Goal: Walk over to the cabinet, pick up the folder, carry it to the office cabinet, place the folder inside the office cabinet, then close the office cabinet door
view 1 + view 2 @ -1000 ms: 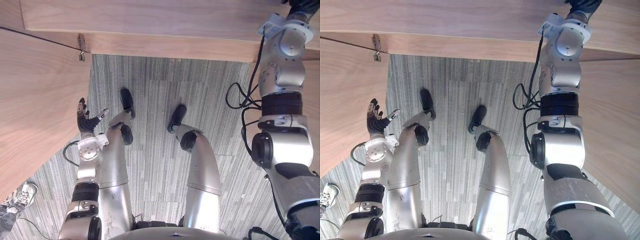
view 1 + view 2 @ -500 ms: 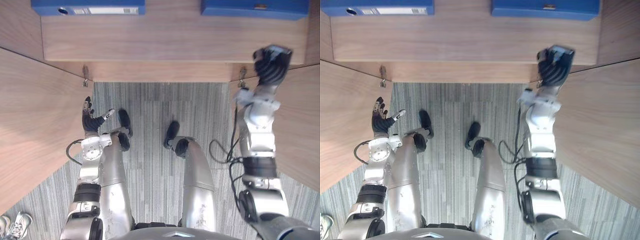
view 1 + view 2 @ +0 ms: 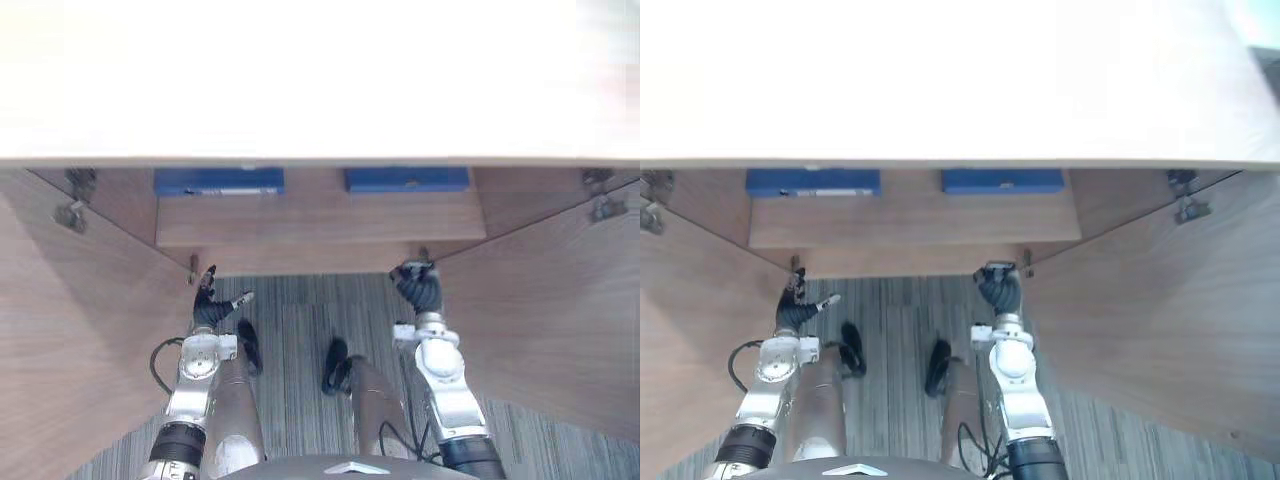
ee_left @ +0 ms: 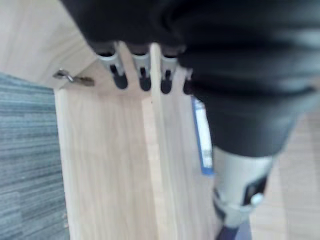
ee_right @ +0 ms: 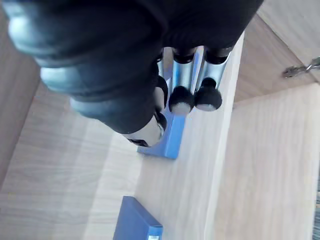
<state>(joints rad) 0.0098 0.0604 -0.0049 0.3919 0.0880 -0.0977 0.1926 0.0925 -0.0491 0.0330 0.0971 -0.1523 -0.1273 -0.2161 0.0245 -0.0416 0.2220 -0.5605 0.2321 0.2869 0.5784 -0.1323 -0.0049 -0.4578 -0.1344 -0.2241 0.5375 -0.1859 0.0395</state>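
Observation:
Two blue folders lie flat on the shelf inside the wooden office cabinet [image 3: 320, 215], one on the left [image 3: 218, 181] and one on the right [image 3: 407, 179]. Both cabinet doors stand wide, the left door [image 3: 80, 330] and the right door [image 3: 545, 320]. My right hand [image 3: 418, 288] hangs empty in front of the shelf's lower edge with curled fingers, just below the right folder [image 5: 172, 137]. My left hand [image 3: 207, 305] is open near the left door's inner edge, fingers straight and thumb out. The left folder [image 4: 202, 140] shows past its fingers.
The cabinet's pale top [image 3: 320, 80] spans the upper view. Metal hinges sit on both doors [image 3: 72, 212] [image 3: 603, 208]. Grey striped carpet [image 3: 300, 340] lies between the doors.
The camera view has pulled back and now shows the cabinet top and both folders whole. My right hand has risen and is now in front of the shelf's lower edge. The left hand has also risen.

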